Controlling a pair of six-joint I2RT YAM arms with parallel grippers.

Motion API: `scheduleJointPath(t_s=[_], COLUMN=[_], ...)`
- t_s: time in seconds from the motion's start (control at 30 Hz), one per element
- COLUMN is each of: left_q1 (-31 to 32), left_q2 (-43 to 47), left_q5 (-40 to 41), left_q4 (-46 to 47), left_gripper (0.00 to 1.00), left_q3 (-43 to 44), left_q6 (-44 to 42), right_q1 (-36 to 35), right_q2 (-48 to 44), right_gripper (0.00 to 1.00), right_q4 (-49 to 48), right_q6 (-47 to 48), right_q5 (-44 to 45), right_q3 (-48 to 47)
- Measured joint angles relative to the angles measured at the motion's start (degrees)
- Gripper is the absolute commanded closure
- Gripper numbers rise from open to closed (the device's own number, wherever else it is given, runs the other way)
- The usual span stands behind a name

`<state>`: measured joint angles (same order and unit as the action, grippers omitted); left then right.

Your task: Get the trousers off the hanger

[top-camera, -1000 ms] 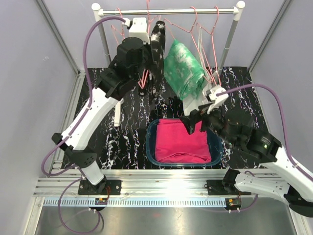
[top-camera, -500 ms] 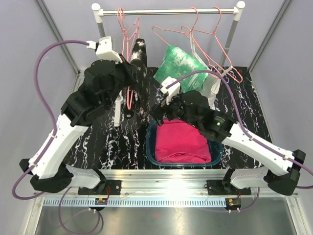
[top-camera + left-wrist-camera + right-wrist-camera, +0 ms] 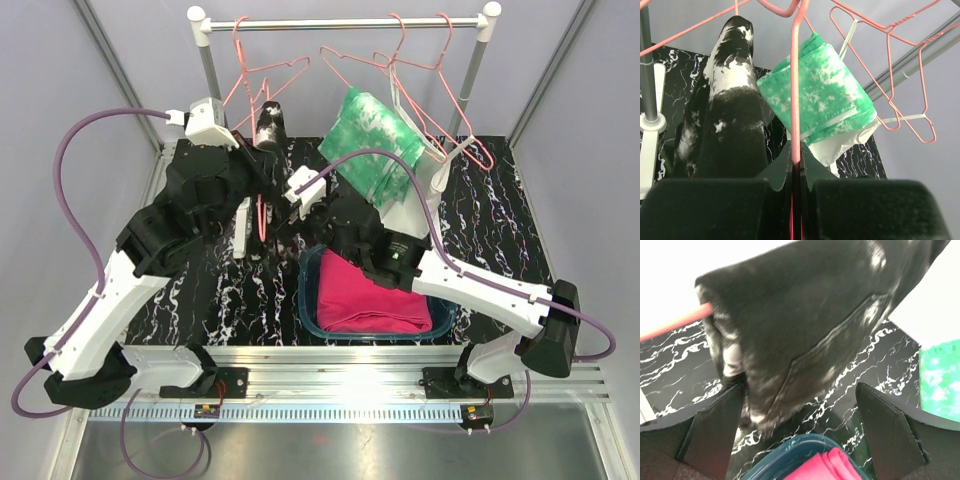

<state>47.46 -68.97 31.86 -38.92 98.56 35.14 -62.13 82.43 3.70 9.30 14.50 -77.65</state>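
Observation:
The black trousers with white splashes (image 3: 270,128) hang over a pink hanger (image 3: 262,205) at the rack's left. My left gripper (image 3: 257,192) is shut on that hanger's wire (image 3: 796,125), with the black trousers (image 3: 732,120) just to its right. My right gripper (image 3: 296,226) is open, its jaws wide apart, just below and in front of the black trousers (image 3: 805,325); whether its left finger touches them I cannot tell. The green-and-white tie-dye trousers (image 3: 378,140) hang to the right (image 3: 820,97). The magenta trousers (image 3: 368,296) lie folded in a teal bin (image 3: 306,290).
A metal rail (image 3: 340,22) on two white posts carries several empty pink hangers (image 3: 420,90) and a white one (image 3: 445,172). The left post (image 3: 241,228) stands beside my left gripper. The bin's rim (image 3: 785,457) lies just under my right gripper. Grey walls close in both sides.
My right arm swung left from the bin's right side to the black trousers. My left gripper drew left and nearer with the hanger, and the black trousers moved left with it.

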Motion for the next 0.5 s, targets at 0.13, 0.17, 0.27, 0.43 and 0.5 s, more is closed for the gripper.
scheduleJointPath(t_s=[0.13,0.17,0.27,0.43,0.5], left_q1=[0.13,0.17,0.24,0.28,0.28], left_q2=[1.55,1.84,2.51,2.56,2.56], left_q5=[-0.04,-0.04,-0.02,0.0,0.0], left_q4=[0.13,0.09,0.46,1.33,1.36], left_gripper=[1.0,1.0,1.0,1.0,1.0], left_q3=[-1.62,-1.73,-1.75,-1.75,-1.75], left_q6=[1.07,1.16,1.38,1.4,1.42], right_q1=[0.0,0.0,0.04,0.0,0.0], right_q2=[-0.02,-0.02,-0.09,-0.81,-1.84], right_gripper=[0.01,0.01,0.01,0.01,0.01], right_q4=[-3.52,-3.63,-3.56,-3.93,-4.46], right_q6=[0.74,0.74,0.48,-0.83,-1.18], right_q5=[0.55,0.37,-2.95,-9.33,-10.03], right_q3=[1.42,1.44,1.42,2.4,3.65])
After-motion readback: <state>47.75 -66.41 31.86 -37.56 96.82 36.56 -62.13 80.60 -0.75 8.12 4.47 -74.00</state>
